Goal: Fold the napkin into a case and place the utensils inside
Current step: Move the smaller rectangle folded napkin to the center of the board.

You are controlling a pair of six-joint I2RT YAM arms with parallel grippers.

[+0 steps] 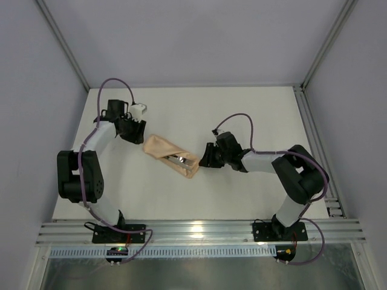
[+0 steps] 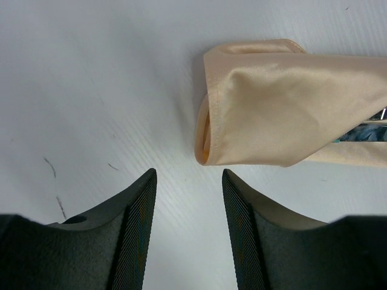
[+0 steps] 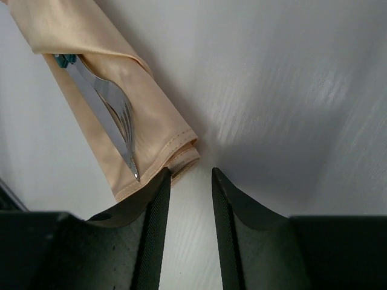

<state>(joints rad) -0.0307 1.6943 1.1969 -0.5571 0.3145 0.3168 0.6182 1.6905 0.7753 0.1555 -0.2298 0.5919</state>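
Observation:
The napkin lies folded into a narrow peach-tan case (image 1: pixel 169 155) in the middle of the table, slanting from upper left to lower right. The utensils (image 1: pixel 183 160) stick out from under its diagonal flap with their silvery ends showing; their green handles are mostly hidden inside. In the right wrist view the case (image 3: pixel 154 130) holds the utensils (image 3: pixel 112 115). My right gripper (image 3: pixel 188 173) is open and empty, just off the case's lower right end. My left gripper (image 2: pixel 189 175) is open and empty, just short of the case's rolled end (image 2: pixel 284 109).
The white table (image 1: pixel 242 115) is bounded by a metal rail (image 1: pixel 314 139) on the right and a slotted rail (image 1: pixel 199 231) at the near edge. Grey walls stand at the back and sides.

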